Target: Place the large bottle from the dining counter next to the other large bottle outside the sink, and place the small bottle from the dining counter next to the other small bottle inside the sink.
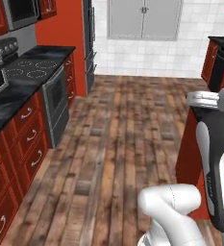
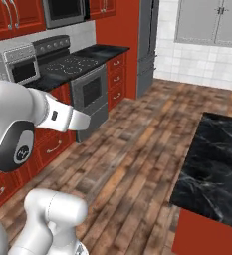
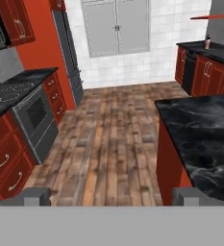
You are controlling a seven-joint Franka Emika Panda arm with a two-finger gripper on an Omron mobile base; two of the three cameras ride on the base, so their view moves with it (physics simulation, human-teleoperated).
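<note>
My gripper [image 3: 113, 196] is open, its two dark fingertips [image 3: 34, 194] wide apart with nothing between them, held high and facing down the kitchen aisle. The dining counter [image 3: 200, 134], a black marble top on a red base, lies just ahead to the right and also shows in the right base view [image 2: 217, 164]. The part of its top that I see is bare. One large bottle, the small bottles and the sink are out of view. The other large bottle stands on the far right counter.
Red cabinets [image 1: 22, 144] with a black counter and a stove [image 2: 70, 64] line the left side. A dark fridge [image 3: 70, 62] stands beyond them. The wooden floor [image 3: 108, 134] runs between them and the island. Grey doors [image 3: 116, 26] close the far wall.
</note>
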